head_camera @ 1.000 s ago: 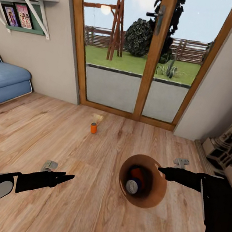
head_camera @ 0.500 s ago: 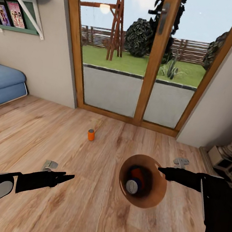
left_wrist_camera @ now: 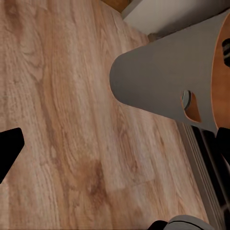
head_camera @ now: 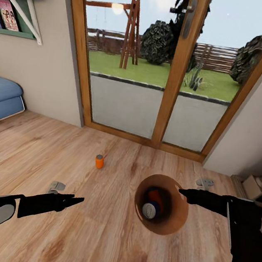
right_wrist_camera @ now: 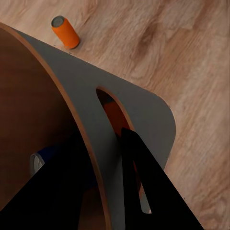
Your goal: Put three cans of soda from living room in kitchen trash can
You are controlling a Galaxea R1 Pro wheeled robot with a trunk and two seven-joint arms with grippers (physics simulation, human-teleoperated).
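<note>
Right pincer (right_wrist_camera: 103, 158) clamps bin (head_camera: 179, 216) rim; left pincer open and empty.

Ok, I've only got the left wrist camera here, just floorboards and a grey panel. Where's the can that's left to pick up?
Observer: The orange can stands on the wood floor in front of the glass door, ahead of the left gripper, which is open and empty.
Operator: And the bin, who's got it?
Observer: The right gripper holds the bin off the floor, with one finger inside the rim and one outside.
Operator: Anything in it yet?
Observer: Yes, a blue can and another orange one lie at the bottom.
</note>
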